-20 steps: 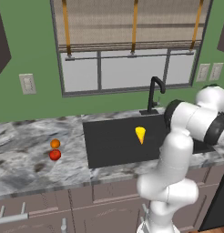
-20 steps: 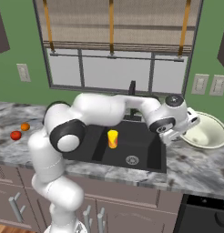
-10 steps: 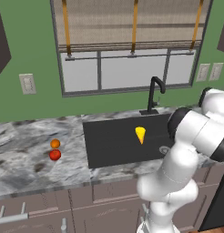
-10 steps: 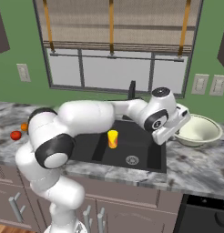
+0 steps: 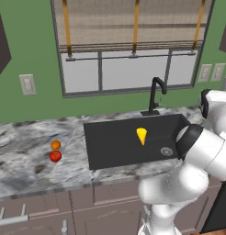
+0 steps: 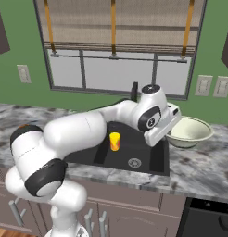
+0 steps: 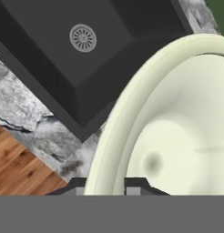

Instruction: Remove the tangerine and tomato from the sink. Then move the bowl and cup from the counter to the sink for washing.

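My gripper is shut on the left rim of the pale cream bowl, just right of the black sink. In the hand view the bowl has its rim running between the two tips of the gripper, with a sink corner beside it. Whether the bowl touches the counter I cannot tell. The yellow cup stands inside the sink; the cup also shows past my arm. The tangerine and the tomato lie close together on the counter left of the sink.
A black curved faucet rises behind the sink's back edge. The round metal drain sits in the basin floor. A dark appliance top lies below the counter's right end. Wood floor shows past the counter's front edge.
The gripper has carried the bowl leftward along the counter toward the sink's right edge. Cup, tangerine and tomato have stayed put.
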Available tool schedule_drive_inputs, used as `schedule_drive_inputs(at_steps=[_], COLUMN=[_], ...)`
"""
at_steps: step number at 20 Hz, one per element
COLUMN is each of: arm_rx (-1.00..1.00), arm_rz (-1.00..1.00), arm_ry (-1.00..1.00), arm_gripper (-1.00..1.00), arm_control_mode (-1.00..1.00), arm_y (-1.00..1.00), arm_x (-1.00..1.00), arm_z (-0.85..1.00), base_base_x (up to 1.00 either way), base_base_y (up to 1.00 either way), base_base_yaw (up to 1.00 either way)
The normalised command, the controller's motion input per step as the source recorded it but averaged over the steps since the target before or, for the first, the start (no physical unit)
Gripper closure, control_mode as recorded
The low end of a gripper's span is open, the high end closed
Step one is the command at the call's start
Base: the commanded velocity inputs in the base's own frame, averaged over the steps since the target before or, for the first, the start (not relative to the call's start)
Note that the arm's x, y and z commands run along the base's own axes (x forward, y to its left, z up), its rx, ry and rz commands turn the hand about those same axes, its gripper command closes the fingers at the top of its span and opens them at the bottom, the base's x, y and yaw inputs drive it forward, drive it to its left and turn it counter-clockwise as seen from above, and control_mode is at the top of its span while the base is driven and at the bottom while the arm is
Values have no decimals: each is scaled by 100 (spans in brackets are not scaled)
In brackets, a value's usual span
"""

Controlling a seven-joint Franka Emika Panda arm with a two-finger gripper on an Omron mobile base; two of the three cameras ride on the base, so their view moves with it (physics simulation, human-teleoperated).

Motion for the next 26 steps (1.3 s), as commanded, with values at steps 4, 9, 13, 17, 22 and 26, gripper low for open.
schedule_drive_inputs(at_steps=[4,9,13,17,22,26], arm_rx=[0,0,0,2,6,8], arm_rz=[7,6,6,5,4,4], arm_ry=[0,3,4,0,1,4], arm_gripper=[100,100,100,100,100,100], arm_control_mode=[-100,-100,-100,-100,-100,-100], arm_y=[32,36,39,37,36,33], arm_x=[-16,-19,-10,-5,-6,-1], arm_z=[20,10,7,11,10,2], base_base_x=[0,0,0,0,0,0], base_base_y=[0,0,0,0,0,0], base_base_yaw=[0,0,0,0,0,0])
